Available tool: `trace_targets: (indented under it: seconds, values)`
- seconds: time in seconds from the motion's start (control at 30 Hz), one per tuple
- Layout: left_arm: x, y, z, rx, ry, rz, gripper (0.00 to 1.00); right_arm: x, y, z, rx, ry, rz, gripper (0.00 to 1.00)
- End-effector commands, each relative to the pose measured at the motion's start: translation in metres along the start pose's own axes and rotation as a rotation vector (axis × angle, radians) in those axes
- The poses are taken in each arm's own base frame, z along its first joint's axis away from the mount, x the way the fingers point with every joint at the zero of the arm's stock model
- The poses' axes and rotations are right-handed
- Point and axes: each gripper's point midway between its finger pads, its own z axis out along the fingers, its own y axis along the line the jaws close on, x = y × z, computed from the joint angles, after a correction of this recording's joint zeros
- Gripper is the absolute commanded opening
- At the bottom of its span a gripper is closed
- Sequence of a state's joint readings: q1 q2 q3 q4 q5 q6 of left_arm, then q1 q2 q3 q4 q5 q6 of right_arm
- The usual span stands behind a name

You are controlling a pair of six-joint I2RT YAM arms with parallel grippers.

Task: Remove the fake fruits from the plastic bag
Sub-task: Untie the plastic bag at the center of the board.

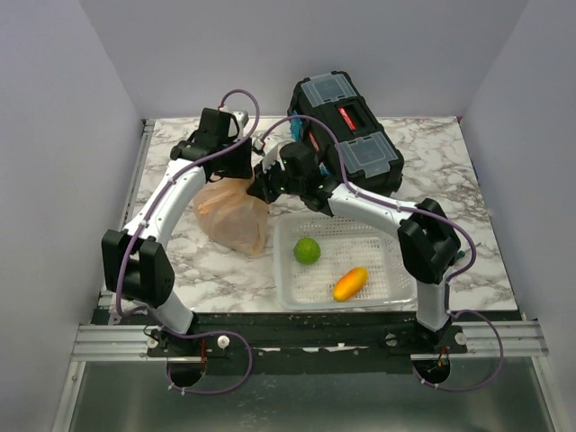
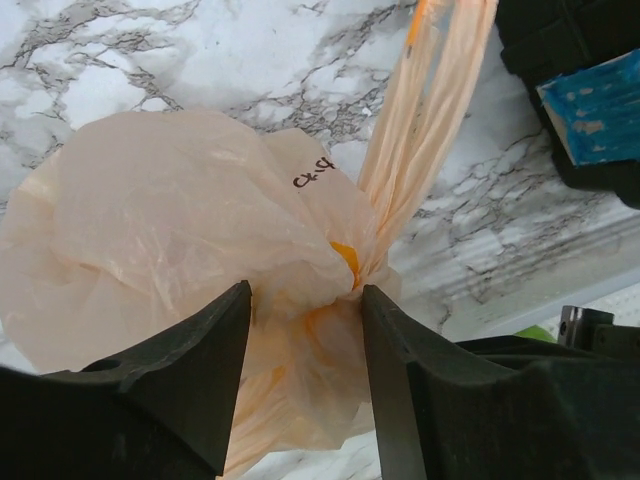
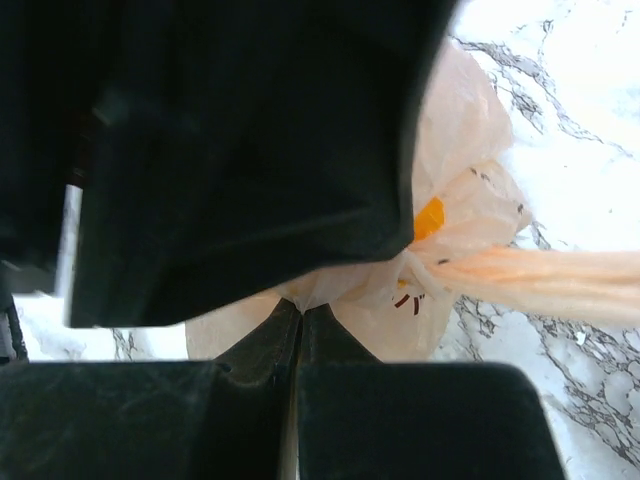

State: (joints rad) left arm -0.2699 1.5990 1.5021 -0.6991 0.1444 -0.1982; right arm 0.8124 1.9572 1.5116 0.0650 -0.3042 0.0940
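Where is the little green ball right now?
In the top view, the green ball sits in the white basket, in its left half; the orange fruit lies to its right, and the plastic bag stands just left of the basket.

The plastic bag [image 2: 180, 230] hides its contents behind crinkled film.

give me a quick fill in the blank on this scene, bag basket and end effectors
The ball in the white basket is ___.
The plastic bag stands to the basket's ___.
The right end effector is ___ on the bag.
The left end effector has its jaws ___, straddling the bag.
Missing: green; left; shut; open.
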Motion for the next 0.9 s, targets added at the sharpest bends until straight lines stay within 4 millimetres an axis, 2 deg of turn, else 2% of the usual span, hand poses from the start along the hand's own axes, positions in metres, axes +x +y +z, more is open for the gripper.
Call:
trace_targets:
  seconds: [0.0, 0.03, 0.13, 0.33, 0.37, 0.7, 0.87]
  values:
    - [-0.001, 0.01, 0.006, -0.1, -0.004, 0.051, 0.43, -0.009, 0.016, -0.011, -0.048, -0.013, 0.008, 0.01]
    - [-0.002, 0.013, 0.005, -0.115, -0.007, 0.055, 0.37, -0.01, 0.017, -0.013, -0.051, -0.019, 0.01, 0.01]
    - [-0.003, 0.013, 0.003, -0.116, -0.012, 0.053, 0.33, -0.009, 0.02, -0.017, -0.061, -0.02, 0.012, 0.01]
    - [-0.006, 0.012, -0.005, -0.112, -0.034, 0.064, 0.0, -0.002, 0.013, -0.027, -0.005, -0.004, 0.019, 0.01]
    - [-0.008, 0.018, -0.008, -0.146, -0.045, 0.064, 0.0, -0.001, 0.011, -0.029, 0.014, -0.002, 0.022, 0.01]
    - [-0.02, 0.033, -0.037, -0.225, -0.135, 0.05, 0.0, 0.028, -0.028, -0.05, 0.277, 0.013, 0.134, 0.01]
    - [-0.024, 0.039, -0.048, -0.238, -0.168, 0.023, 0.0, 0.034, -0.057, -0.068, 0.488, 0.007, 0.212, 0.01]
